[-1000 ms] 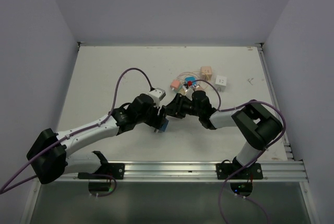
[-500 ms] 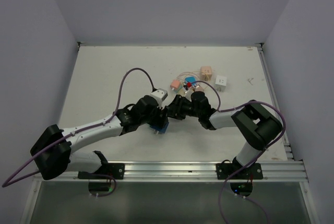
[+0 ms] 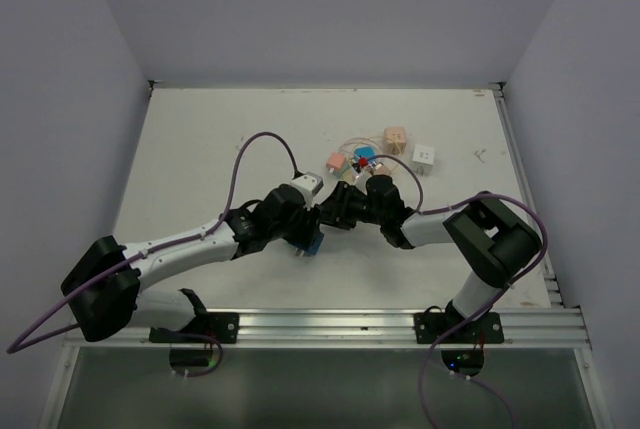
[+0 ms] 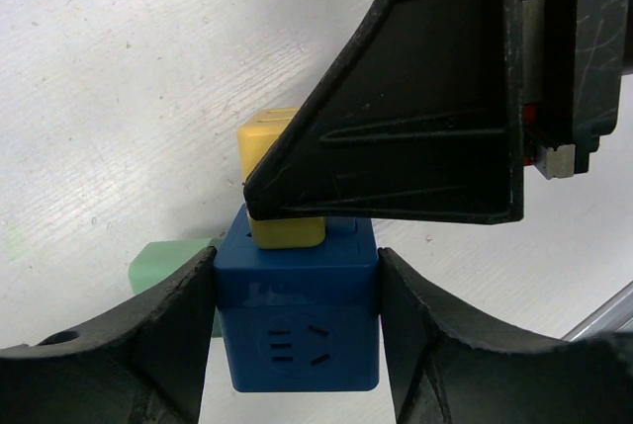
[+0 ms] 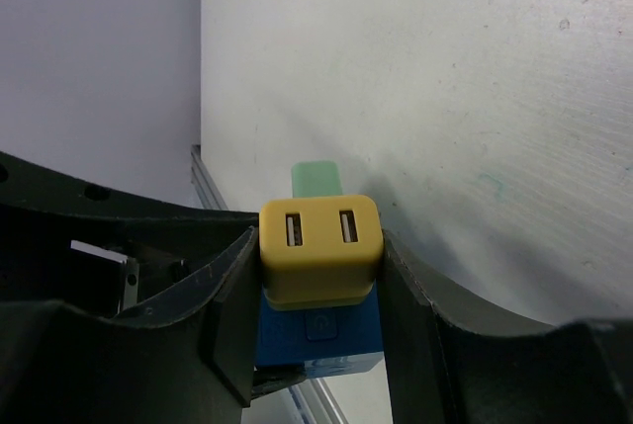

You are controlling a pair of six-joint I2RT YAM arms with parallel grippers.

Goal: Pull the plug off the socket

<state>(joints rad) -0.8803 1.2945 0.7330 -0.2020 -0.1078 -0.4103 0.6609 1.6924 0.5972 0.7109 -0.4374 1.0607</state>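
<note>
A blue cube socket [image 4: 297, 320] [image 5: 318, 330] carries a yellow plug [image 5: 318, 251] [image 4: 277, 192] with two USB slots, still seated in it. A green plug [image 5: 318, 177] [image 4: 168, 261] sticks out of another face. My left gripper [image 4: 297, 315] is shut on the blue socket's two sides. My right gripper [image 5: 318, 266] is shut on the yellow plug's sides. In the top view both grippers meet at mid-table, where the socket [image 3: 313, 243] shows as a blue patch; the left gripper [image 3: 305, 234] and right gripper [image 3: 325, 217] hide the plug.
Several other small cubes and plugs lie behind the grippers: a pink one [image 3: 335, 161], a blue one [image 3: 364, 154], a tan one [image 3: 395, 137] and a white one [image 3: 424, 155]. The metal rail [image 3: 400, 327] runs along the near edge.
My left arm has shifted only a little. The right arm has hardly moved.
</note>
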